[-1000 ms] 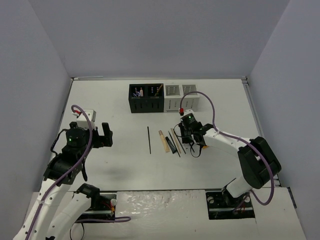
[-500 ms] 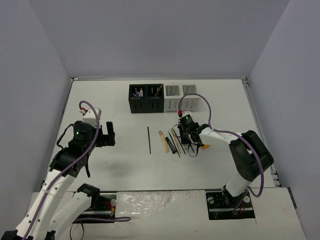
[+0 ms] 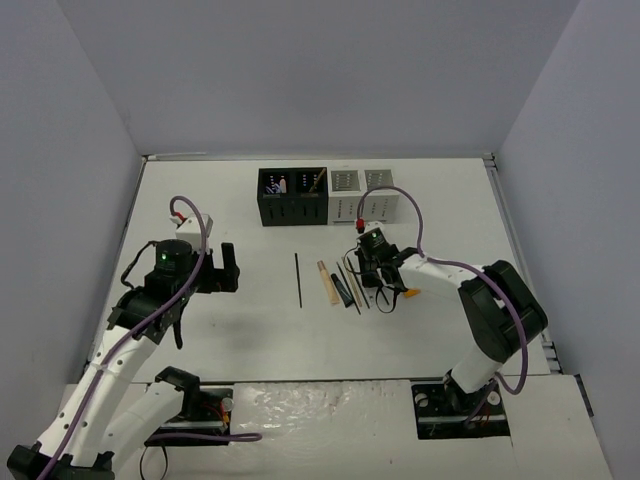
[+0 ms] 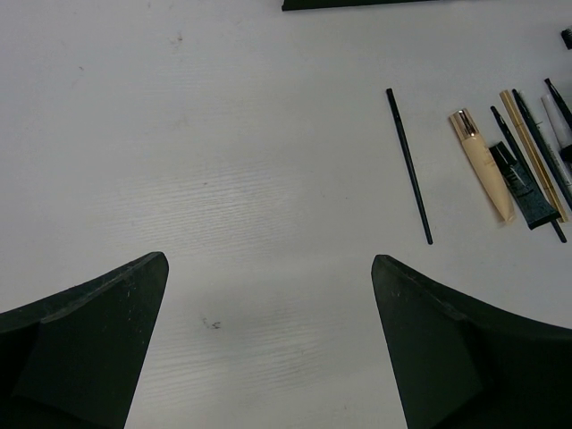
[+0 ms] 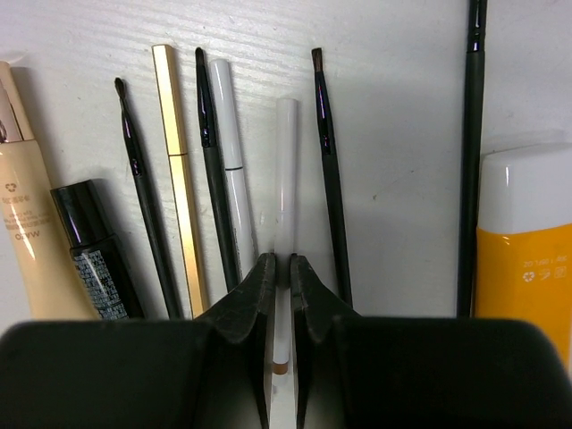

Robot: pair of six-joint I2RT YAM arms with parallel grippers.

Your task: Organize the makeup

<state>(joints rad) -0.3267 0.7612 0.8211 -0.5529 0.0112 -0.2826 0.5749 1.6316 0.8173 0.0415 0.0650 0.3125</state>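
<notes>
makeup [image 3: 345, 283]: slim black, gold and cream pieces in a row on the table [image 3: 250, 330]
white pencil [image 5: 286, 161]: thin, tan-tipped, flat mid-row
right gripper [image 5: 281, 266]: clamped on the white pencil
left gripper [image 4: 270, 259]: spread wide, holding nothing

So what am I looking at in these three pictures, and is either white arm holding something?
Two robot arms are bolted to a table. One picture looks down from above; the other two come from cameras on each wrist. Makeup lies in a row, among it a beige tube and an orange tube. A black organizer box and white ones stand behind. The right end effector is pinched shut on a slim white pencil; the left end effector is open and holds nothing.
</notes>
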